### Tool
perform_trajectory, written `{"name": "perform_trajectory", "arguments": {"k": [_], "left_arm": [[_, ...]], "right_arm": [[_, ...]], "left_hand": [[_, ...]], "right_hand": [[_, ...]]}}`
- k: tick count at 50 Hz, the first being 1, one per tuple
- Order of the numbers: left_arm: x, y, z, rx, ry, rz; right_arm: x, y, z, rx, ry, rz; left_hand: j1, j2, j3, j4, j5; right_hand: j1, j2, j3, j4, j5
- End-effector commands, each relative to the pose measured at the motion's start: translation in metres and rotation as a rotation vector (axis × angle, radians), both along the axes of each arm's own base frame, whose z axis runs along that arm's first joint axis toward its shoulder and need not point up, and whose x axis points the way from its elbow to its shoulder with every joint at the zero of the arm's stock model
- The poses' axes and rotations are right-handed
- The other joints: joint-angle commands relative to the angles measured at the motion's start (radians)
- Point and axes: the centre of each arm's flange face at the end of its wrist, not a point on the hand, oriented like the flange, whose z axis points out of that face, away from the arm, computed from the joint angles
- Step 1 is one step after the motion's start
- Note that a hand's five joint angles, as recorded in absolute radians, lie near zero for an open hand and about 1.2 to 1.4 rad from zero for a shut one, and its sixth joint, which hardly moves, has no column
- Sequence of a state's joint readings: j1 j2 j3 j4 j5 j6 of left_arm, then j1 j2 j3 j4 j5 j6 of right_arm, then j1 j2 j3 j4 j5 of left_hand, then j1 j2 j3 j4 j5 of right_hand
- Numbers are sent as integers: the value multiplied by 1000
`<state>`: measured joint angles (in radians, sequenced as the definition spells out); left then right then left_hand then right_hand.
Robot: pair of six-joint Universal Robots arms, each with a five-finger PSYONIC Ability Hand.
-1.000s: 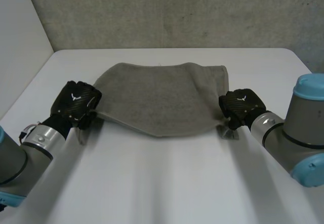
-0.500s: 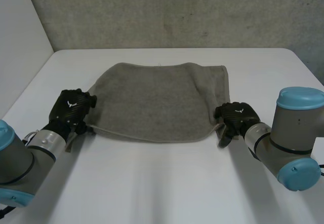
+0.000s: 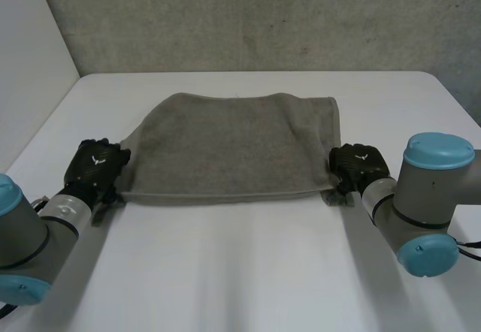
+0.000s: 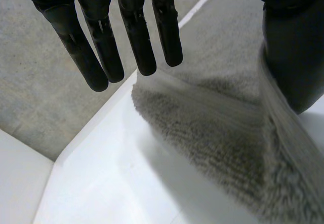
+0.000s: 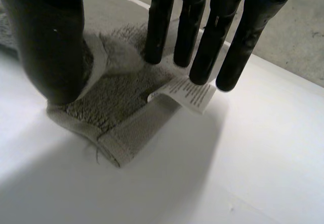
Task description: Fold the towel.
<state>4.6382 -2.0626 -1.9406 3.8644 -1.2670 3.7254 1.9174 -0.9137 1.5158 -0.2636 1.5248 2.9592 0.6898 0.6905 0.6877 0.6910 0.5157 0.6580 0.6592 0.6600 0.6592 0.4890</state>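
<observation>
A grey towel (image 3: 233,148) lies folded in half on the white table (image 3: 240,272), its near edge running straight between the two hands. My left hand (image 3: 94,165) sits at the towel's near left corner. In the left wrist view its fingers (image 4: 136,41) are straight and spread, and the towel (image 4: 223,133) rises against the thumb (image 4: 293,57). My right hand (image 3: 359,165) is at the near right corner. Its straight fingers (image 5: 202,36) hover over the towel corner (image 5: 121,97) and its white label (image 5: 190,93), with the thumb (image 5: 50,46) resting on the cloth.
A grey wall (image 3: 248,16) stands behind the table's far edge. Bare white tabletop stretches between the towel and the near edge, and on both sides of the towel.
Both hands drew back toward the near edge and opened. The towel's near edge, sagging in a curve before, now lies straight and flat.
</observation>
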Motion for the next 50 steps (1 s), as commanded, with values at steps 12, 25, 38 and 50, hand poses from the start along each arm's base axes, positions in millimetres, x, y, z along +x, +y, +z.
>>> {"name": "perform_trajectory", "arguments": {"k": [12, 25, 38, 50], "left_arm": [[10, -3, 8, -34, -72, 70], [9, 0, 84, -171, 186, 75], [1, 42, 216, -350, 283, -18], [-6, -8, 163, -47, 223, -35]], "right_arm": [[-7, -1, 45, -130, -101, -34], [-14, 2, 129, -393, -35, -5], [-19, 38, 262, -673, 176, 83], [-13, 6, 207, -362, 577, 192]], "left_hand": [[707, 706, 709, 705, 706], [707, 706, 709, 705, 706], [707, 706, 709, 705, 706], [707, 706, 709, 705, 706]], "right_hand": [[738, 737, 736, 737, 733], [738, 737, 736, 737, 733], [738, 737, 736, 737, 733], [738, 737, 736, 737, 733]]}}
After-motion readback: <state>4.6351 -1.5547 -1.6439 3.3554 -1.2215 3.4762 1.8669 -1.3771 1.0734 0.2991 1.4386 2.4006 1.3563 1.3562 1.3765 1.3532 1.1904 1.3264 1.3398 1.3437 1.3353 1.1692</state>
